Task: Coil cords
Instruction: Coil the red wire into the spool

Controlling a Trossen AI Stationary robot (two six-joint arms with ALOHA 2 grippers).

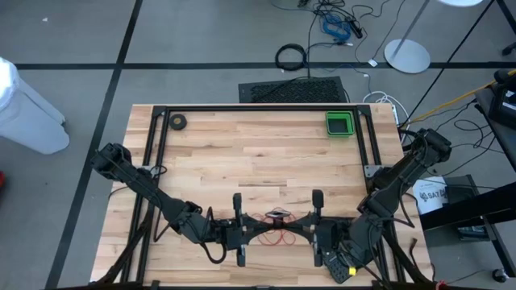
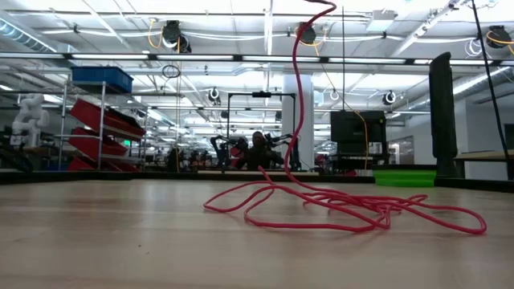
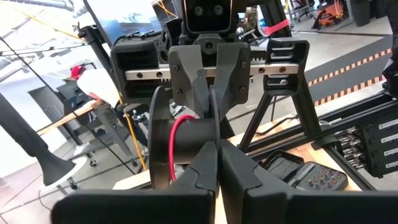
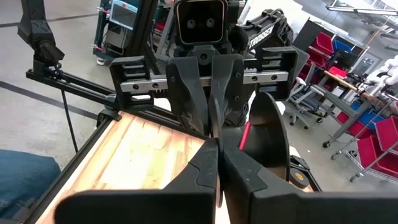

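The black reel [image 3: 180, 149] is being held up above the near edge of the counter [image 1: 258, 153], between the two pincers, which are facing each other nose to nose. In both wrist views the two sets of fingers are seen pressed together on one of the reel's flanges from opposite sides. The left pincer [image 1: 242, 229] is closed down with no gap showing between its fingers [image 3: 202, 171], and the right pincer [image 1: 316, 228] is likewise closed; both appear to be pinching the reel by the flange at one end, though the exact contact is hidden behind the fingers.

Only a little of the red cord [image 2: 345, 209] is being carried on the reel: a turn or so is showing around the hub in the left wrist view, and a short red stretch beside the flange in the right wrist view. Most of the cord is lying in a loose, tangled heap on the counter below the reel, with one strand rising steeply out of the heap toward the reel, as the low view shows.

The task is therefore being judged as at an early stage. The reel is gripped and an end seems attached, but nearly all of the winding is being left to do, and the loops on the counter may snag as they are drawn up.
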